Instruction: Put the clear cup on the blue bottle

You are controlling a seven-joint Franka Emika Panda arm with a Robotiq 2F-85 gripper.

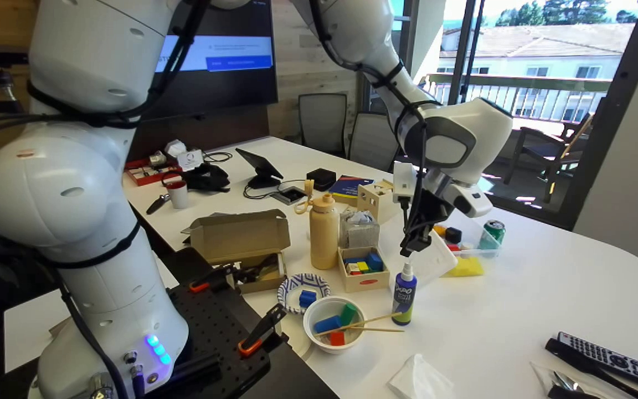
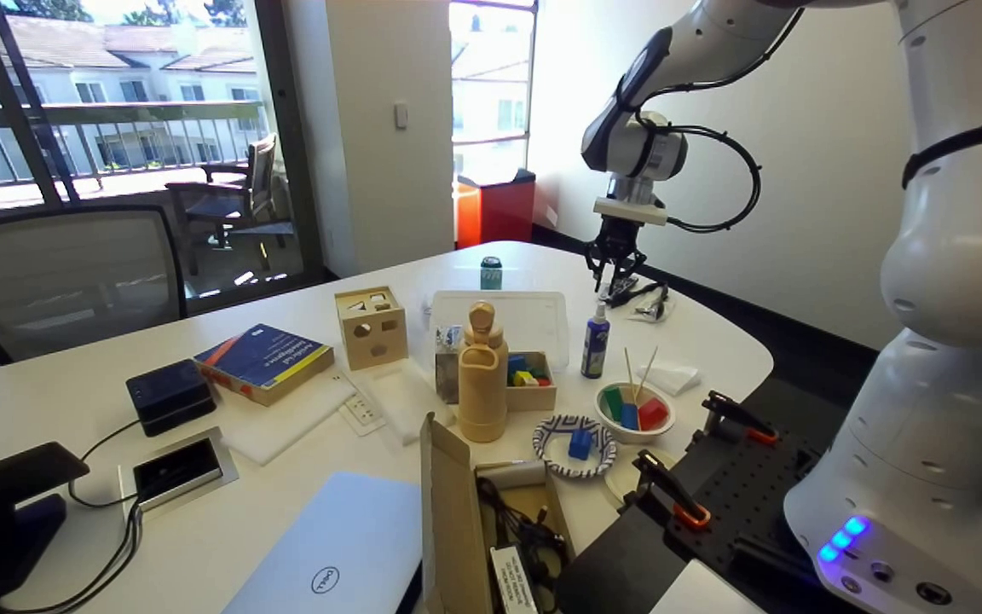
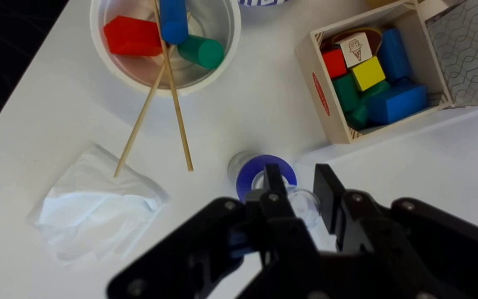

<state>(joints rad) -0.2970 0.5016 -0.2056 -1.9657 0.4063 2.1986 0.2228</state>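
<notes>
Closest to my wrist camera is the end effector [image 3: 300, 177], its fingers standing a narrow gap apart with the clear cup [image 3: 304, 204] held between them. The cup's rounded end faces the camera; it is too blurred for me to read its long axis. Right beneath I have the blue EXPO spray bottle [image 1: 404, 296], upright on the white worktop [image 1: 518, 310], long axis vertical, its pale narrow nozzle [image 1: 407, 271] pointing up. In both exterior views the fingertips sit just over that nozzle; I cannot tell whether cup and nozzle touch. Near the bottle I see a white bowl [image 3: 233, 37] of blocks [image 3: 133, 36] with two chopsticks [image 3: 181, 122] resting across it, a wooden block box [image 3: 311, 62] and a crumpled napkin [image 3: 98, 207].
</notes>
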